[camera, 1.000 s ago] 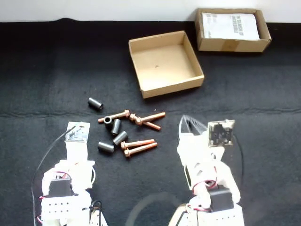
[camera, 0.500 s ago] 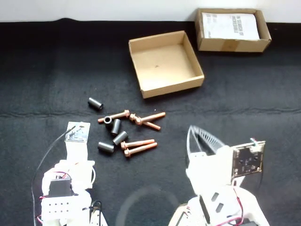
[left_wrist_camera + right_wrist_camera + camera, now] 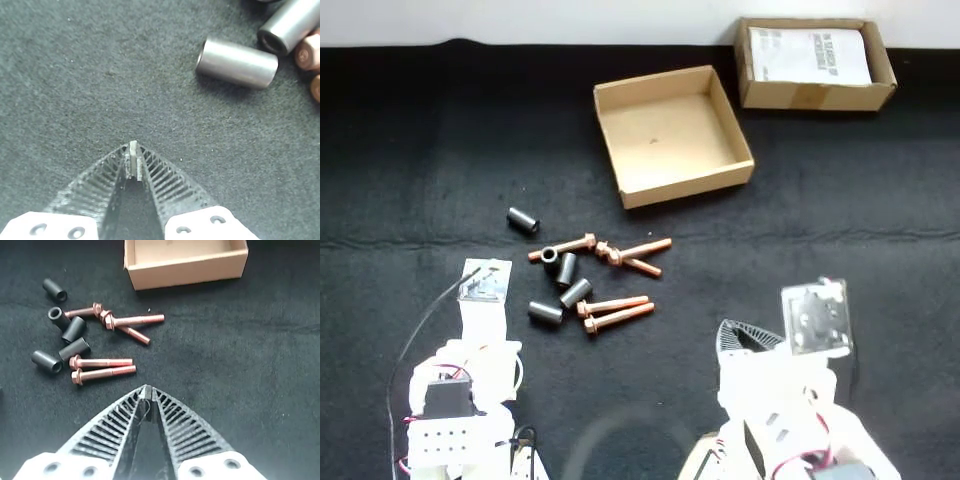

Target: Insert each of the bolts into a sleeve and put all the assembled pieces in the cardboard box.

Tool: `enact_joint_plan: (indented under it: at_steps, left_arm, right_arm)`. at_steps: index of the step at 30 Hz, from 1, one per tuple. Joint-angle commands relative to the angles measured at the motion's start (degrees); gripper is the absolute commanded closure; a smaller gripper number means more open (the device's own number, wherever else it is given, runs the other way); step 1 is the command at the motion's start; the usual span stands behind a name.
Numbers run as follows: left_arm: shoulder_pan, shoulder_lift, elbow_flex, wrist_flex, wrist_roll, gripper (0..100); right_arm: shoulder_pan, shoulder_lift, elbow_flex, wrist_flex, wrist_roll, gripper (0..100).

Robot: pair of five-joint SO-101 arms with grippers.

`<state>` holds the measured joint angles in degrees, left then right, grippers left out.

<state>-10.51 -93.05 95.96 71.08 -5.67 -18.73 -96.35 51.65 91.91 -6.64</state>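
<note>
Holds left pincer (image 3: 133,160) clenched on nothing, near a sleeve (image 3: 236,63); holds right pincer (image 3: 146,395) clenched too, empty, lower right of high frame. Finds bolts (image 3: 615,303) and sleeves (image 3: 566,269) scattered centre-left on worktop (image 3: 440,150), cardboard box (image 3: 665,135) upper centre.

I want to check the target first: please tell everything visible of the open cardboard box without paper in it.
The cardboard box is plain brown, square and shallow, with four low walls and an open top. Inside it looks empty, save one small dark speck on the floor. It sits flat on the black cloth, turned a little askew, beyond the bolts and sleeves. Nothing touches it; the box with paper stands apart.
</note>
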Motion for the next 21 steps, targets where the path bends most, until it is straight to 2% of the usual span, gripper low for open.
enact_joint_plan:
  at_steps: [1, 8, 12, 14, 19, 21]
  left_arm:
    - [-0.13, 0.48, -0.66, 0.18, -0.26, 99]
    - [-0.13, 0.48, -0.66, 0.18, -0.26, 99]
    - [0.04, 0.48, -0.66, 0.09, -0.26, 99]
    - [2.51, 0.48, -0.66, 0.09, -0.26, 99]
    - [13.93, 0.48, -0.57, 0.09, -0.26, 99]
    - [15.52, 0.48, -0.57, 0.09, -0.26, 99]
  right_arm:
    - [-0.22, 4.97, -0.22, -0.04, -0.44, 98.6]
    - [-0.13, 5.76, 8.40, -3.03, -0.35, 98.6]
    - [3.03, 5.76, 9.80, -4.97, -0.35, 98.6]
    - [4.09, 5.76, 11.12, -5.67, -0.26, 98.6]
    - [4.18, 5.76, 12.35, -6.55, -0.26, 98.6]
    - [4.18, 5.76, 12.35, -6.55, -0.26, 98.6]
